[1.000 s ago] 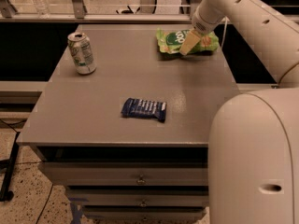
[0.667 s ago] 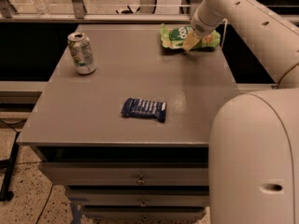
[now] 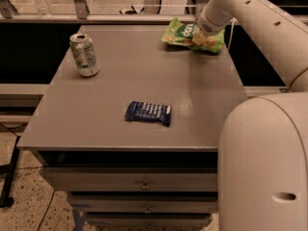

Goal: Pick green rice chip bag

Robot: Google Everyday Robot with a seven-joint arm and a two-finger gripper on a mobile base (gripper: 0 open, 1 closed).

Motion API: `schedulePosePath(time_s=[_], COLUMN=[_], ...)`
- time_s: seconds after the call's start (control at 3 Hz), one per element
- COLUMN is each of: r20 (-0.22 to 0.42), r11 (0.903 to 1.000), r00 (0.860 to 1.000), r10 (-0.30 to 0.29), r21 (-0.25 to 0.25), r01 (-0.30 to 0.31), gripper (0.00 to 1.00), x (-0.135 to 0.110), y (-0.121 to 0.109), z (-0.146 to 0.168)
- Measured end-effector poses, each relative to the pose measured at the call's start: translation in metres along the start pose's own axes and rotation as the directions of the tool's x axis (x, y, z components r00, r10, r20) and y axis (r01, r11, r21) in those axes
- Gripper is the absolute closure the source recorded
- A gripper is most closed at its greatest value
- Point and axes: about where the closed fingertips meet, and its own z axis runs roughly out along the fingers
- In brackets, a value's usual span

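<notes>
The green rice chip bag (image 3: 181,33) is a light-green pouch with a dark green round logo, at the far right of the grey table top (image 3: 125,76). It is tilted, with its left end raised and a shadow beneath it. My gripper (image 3: 198,37) comes down from the upper right and is shut on the bag's right half, which hides part of the pouch.
A green-and-white drink can (image 3: 84,54) stands at the far left of the table. A small dark blue wrapped bar (image 3: 148,113) lies near the front middle. My white arm body (image 3: 264,162) fills the lower right. Drawers (image 3: 144,183) sit below the table's front edge.
The gripper has barely moved but has closed further, and the bag has tilted but still rests on the table surface. The can and the blue bar have not moved.
</notes>
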Motion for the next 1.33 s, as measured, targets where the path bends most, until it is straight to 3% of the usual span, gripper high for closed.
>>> schedulePosePath(time_s=[0.33, 0.67, 1.33], r20=[0.022, 0.047, 0.119], r11=[0.9999, 0.9997, 0.9929], r00=[1.0, 0.999, 0.992], r10=[0.007, 0.008, -0.052], r21=[0.013, 0.024, 0.113], r01=[-0.008, -0.009, 0.038], gripper=[1.0, 1.0, 1.0], x=[-0.003, -0.008, -0.038], y=[-0.005, -0.008, -0.022], z=[-0.007, -0.016, -0.067])
